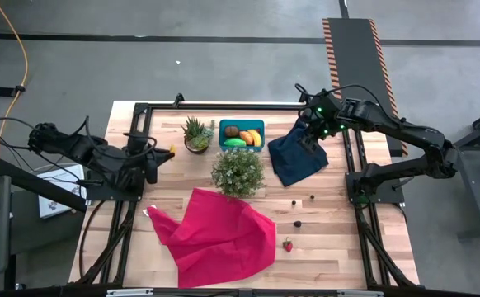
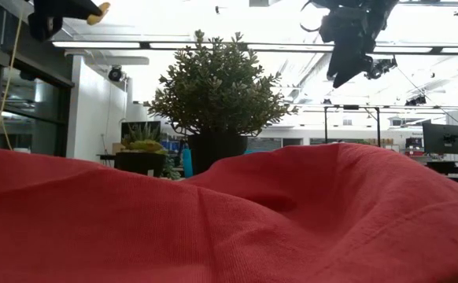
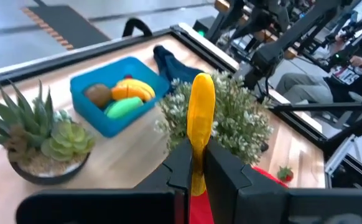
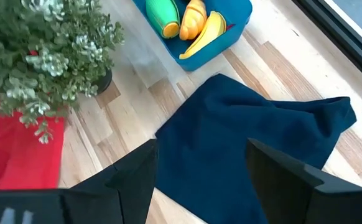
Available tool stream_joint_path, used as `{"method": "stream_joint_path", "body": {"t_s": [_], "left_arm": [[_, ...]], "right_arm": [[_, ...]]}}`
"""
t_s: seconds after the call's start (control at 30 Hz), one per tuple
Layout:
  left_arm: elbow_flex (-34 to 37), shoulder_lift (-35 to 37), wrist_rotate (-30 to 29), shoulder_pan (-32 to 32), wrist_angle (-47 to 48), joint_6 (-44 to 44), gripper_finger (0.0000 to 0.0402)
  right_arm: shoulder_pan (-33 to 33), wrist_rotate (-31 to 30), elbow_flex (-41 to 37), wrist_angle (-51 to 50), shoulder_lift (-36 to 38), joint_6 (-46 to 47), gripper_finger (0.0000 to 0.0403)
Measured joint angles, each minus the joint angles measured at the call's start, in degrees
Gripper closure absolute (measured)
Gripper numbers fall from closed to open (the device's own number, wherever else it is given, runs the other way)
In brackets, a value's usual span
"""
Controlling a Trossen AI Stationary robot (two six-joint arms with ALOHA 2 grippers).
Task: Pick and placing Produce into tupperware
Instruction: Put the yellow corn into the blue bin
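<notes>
Your biggest obstacle is the red cloth [image 1: 217,235], spread across the table's front and hiding anything under its folds. Next comes the navy cloth [image 1: 298,157], lying just beside the tub [image 1: 242,134]; your right gripper [image 4: 199,168] hangs over it with fingers spread and nothing between them. If you drop straight down from there, you will likely snag fabric instead of produce.

The bushy plant [image 1: 237,172] stands close in front of the tub, the spiky plant [image 1: 196,134] at its side, so a low approach could clip leaves or tip a pot.

Your left gripper [image 3: 195,163] sits raised near the table's left edge, fingers clamped on a yellow-orange piece [image 3: 201,118] standing upright. Held only at its base, it may twist loose in transit.

The tub already holds a banana [image 4: 206,34], brown oval [image 3: 97,94], green piece [image 3: 124,107] and orange piece [image 4: 193,17]. The strawberry [image 1: 288,245] and dark bits [image 1: 298,223] lie loose on the wood, and are small enough to roll away.
</notes>
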State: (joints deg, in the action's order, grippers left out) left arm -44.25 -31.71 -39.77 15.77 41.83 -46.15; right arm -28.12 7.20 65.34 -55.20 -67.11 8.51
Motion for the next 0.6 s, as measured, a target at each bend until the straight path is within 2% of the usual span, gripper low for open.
{"method": "stream_joint_path", "body": {"t_s": [0.3, 0.6], "left_arm": [[0.00, 2.06, -5.96, -0.02, -4.70, 8.78, 0.0378], [0.02, 5.40, -6.44, -0.02, -11.40, 18.60, 0.0378]], "right_arm": [[0.00, 0.02, 0.00, 0.92, 0.00, 2.16, 0.0171], [0.00, -0.02, 0.00, 3.73, 0.00, 3.68, 0.0171]]}}
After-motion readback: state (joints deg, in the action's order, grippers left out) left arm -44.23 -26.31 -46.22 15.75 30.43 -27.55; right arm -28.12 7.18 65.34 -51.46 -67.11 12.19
